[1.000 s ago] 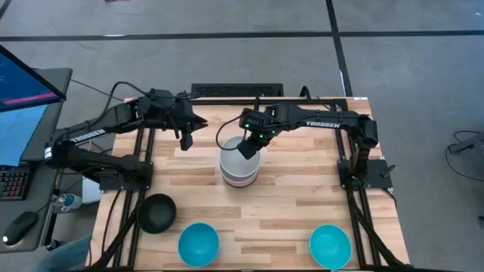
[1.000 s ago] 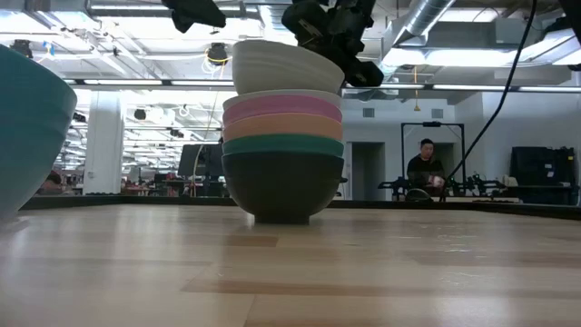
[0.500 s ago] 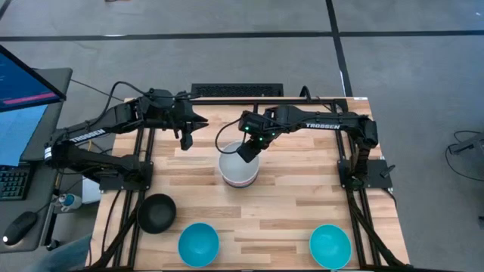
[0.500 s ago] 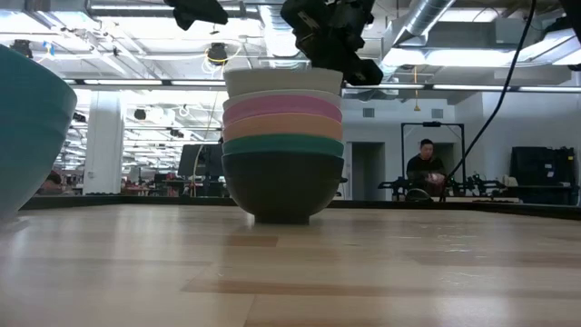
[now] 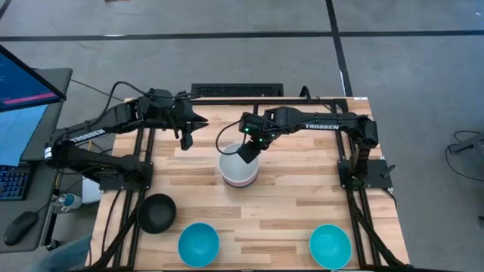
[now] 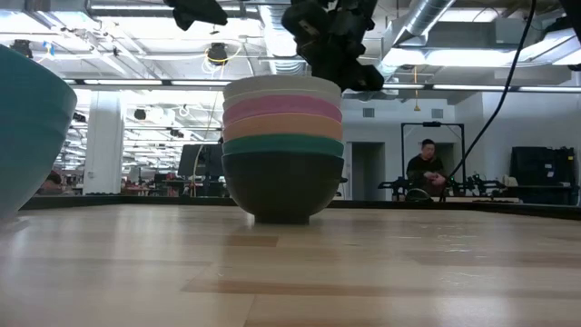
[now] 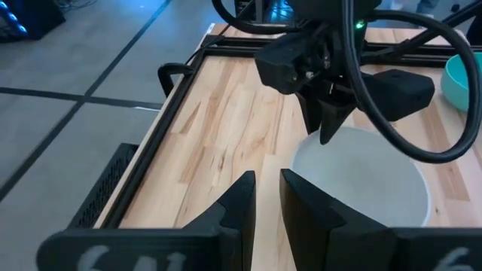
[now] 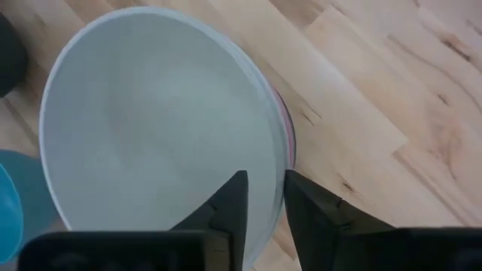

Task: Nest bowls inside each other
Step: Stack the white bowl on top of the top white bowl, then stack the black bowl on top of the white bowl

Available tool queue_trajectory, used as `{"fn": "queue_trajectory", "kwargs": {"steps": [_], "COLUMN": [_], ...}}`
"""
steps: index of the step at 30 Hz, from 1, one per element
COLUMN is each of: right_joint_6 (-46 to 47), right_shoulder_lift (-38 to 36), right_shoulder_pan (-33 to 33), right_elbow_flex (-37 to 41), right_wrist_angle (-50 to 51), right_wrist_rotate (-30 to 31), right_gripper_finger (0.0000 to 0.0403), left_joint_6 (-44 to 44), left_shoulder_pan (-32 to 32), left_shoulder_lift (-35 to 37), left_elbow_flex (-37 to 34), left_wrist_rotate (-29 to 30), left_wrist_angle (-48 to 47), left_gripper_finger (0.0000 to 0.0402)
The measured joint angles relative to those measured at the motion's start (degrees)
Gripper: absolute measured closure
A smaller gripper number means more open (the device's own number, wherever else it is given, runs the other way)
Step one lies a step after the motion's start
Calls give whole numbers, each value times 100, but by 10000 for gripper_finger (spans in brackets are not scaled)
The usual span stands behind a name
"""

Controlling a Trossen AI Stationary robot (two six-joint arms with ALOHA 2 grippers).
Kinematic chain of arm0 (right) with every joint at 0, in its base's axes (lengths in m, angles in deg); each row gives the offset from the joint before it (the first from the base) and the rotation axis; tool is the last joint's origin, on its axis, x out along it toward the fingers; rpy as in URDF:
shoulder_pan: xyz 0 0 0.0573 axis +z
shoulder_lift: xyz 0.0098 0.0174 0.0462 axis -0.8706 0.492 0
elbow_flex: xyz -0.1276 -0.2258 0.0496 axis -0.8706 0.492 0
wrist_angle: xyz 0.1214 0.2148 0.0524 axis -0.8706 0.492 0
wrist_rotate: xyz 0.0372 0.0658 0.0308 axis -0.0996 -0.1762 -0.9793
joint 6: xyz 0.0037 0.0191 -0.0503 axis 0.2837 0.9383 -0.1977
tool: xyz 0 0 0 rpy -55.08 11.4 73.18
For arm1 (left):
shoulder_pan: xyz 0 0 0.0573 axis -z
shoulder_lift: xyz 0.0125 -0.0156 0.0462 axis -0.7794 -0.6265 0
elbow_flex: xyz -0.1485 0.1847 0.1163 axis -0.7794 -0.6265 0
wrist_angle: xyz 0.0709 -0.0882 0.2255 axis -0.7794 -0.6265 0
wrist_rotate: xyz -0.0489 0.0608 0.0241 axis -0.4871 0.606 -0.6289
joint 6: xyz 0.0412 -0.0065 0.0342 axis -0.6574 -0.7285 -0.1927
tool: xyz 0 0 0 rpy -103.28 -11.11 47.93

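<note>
A stack of nested bowls (image 5: pixel 240 171) stands mid-table on its black bottom bowl. In the low view the stack (image 6: pixel 283 150) reads black, dark green, orange, pink and white from bottom to top. My right gripper (image 5: pixel 248 149) is at the far rim of the top white bowl (image 8: pixel 151 143), part open. My left gripper (image 5: pixel 187 142) hovers shut to the stack's far left, touching nothing. A loose black bowl (image 5: pixel 156 212) and two turquoise bowls (image 5: pixel 198 243) (image 5: pixel 330 245) sit upright on the wood near the table's near edge. My right gripper is letting go of the top white bowl at its far rim (image 8: pixel 276 169), apparently one finger inside the bowl and one outside. The fingers (image 7: pixel 328 124) come from above, pointing down. The bowl sits level, nested in the stack.
Bare wood (image 5: pixel 302 189) lies to the right of the stack and between the stack and the near bowls. Black frame rails (image 5: pixel 144 162) run along both table sides. A monitor (image 5: pixel 23 83) stands off the left side. A person (image 6: pixel 425 168) sits far behind the table.
My right gripper has come down over the stack with the white bowl. The bowl was tilted and lifted above the stack a second ago. It has dropped level and now sits deep inside the bowl below it. My left gripper has kept still.
</note>
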Motion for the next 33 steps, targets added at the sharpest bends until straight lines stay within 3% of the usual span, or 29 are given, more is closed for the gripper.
{"fn": "queue_trajectory", "kwargs": {"steps": [13,21,26,33], "right_joint_6": [-32,-627,-923,-1213], "right_shoulder_lift": [0,-2,-2,-7], "right_shoulder_pan": [81,14,-100,-104], "right_elbow_flex": [-32,-1083,-1822,-2636], "right_wrist_angle": [382,900,891,1316], "right_wrist_rotate": [369,1216,1267,1824], "right_gripper_finger": [271,243,233,230], "left_joint_6": [61,38,174,882], "left_shoulder_pan": [0,0,17,158], "left_shoulder_lift": [0,0,0,200], "left_elbow_flex": [2,4,-6,-1254], "left_wrist_rotate": [46,3,-128,-141], "left_wrist_angle": [-34,-36,-114,-874], "left_gripper_finger": [348,348,348,348]}}
